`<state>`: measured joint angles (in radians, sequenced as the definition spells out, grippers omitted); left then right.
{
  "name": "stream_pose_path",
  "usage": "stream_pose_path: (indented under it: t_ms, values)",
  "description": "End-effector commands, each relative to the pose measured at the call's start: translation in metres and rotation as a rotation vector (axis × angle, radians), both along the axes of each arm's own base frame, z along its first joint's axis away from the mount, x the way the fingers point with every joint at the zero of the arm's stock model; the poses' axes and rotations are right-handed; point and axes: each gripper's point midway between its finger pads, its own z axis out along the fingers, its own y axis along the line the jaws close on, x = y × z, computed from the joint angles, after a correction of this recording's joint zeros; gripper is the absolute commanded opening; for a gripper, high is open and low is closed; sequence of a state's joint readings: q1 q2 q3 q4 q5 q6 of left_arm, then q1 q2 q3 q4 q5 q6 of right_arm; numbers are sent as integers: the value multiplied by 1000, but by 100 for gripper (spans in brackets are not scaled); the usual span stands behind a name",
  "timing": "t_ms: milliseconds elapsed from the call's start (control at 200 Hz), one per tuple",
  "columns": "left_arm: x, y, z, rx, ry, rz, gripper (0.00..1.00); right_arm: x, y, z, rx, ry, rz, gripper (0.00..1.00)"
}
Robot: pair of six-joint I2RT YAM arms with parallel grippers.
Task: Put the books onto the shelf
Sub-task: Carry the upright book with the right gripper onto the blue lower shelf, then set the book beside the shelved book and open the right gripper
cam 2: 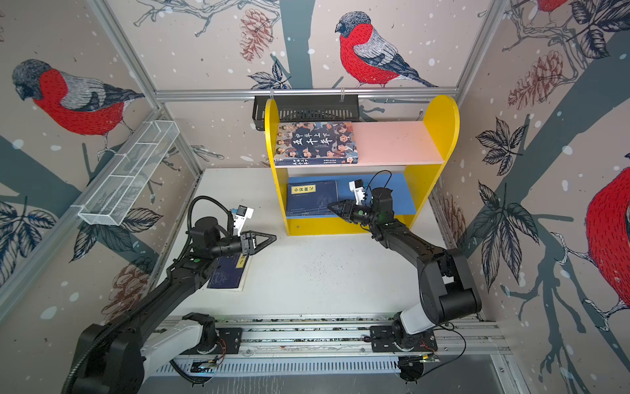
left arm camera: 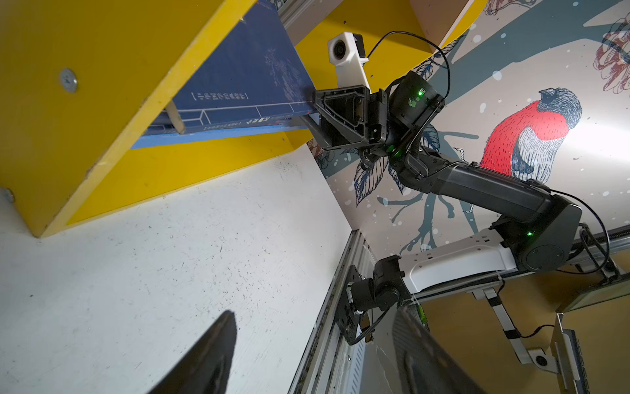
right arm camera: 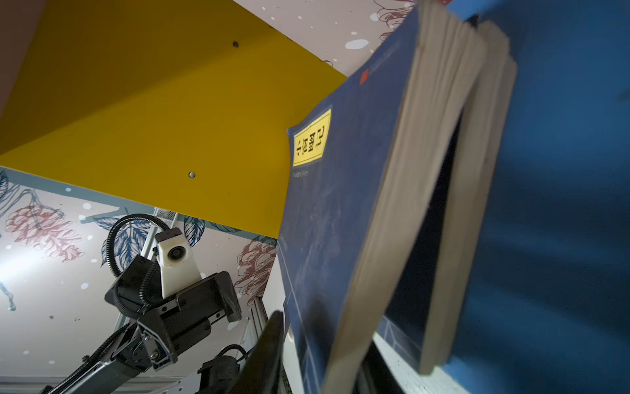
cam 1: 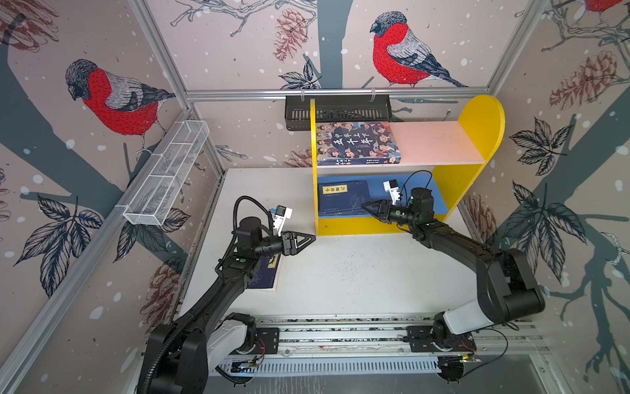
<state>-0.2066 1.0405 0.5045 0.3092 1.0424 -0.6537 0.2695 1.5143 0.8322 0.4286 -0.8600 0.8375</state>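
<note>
Reaching into the shelf [cam 1: 484, 126], our right claw [cam 1: 367, 206] straddles the raised edge of the top navy book [right arm camera: 341, 221] on the blue board [cam 2: 404, 191], pinching or slack we cannot tell. Our left claw [cam 1: 308, 238] gapes empty over the bench [cam 1: 341, 273] near the last navy book [cam 2: 228, 274], and the big book [cam 1: 356, 143] lies flat on the pink board [cam 1: 436, 143]. Backing out with a pad dragging the cover could, we judge, pull that propped book off the board's front.
</note>
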Motion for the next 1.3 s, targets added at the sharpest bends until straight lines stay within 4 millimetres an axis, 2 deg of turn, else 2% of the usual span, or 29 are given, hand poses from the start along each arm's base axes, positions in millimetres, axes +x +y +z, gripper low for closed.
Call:
stream_pose_path:
  t_ms: [0,80,260,590,790,940,1045,1290]
  values:
    - [2,1,2,8,-33,11,73,8,-1,-7,-67,-10,-58,41]
    - [5,3,0,27,-37,27,73,10,-1,-13,-120,3,-86,49]
    - [20,11,-6,130,-71,106,73,13,-3,-23,-253,31,-132,59]
    - [32,18,-7,270,-159,154,72,18,-23,-28,-359,50,-242,71]
    - [38,18,1,368,-300,131,72,19,-34,-17,-387,17,-299,73]
    - [48,22,-11,472,-371,146,72,15,-37,-3,-378,-28,-315,71]
    - [57,25,-18,518,-390,177,71,11,-35,5,-359,-54,-301,69]
    - [72,25,-21,539,-410,208,67,5,-24,6,-340,-78,-243,63]
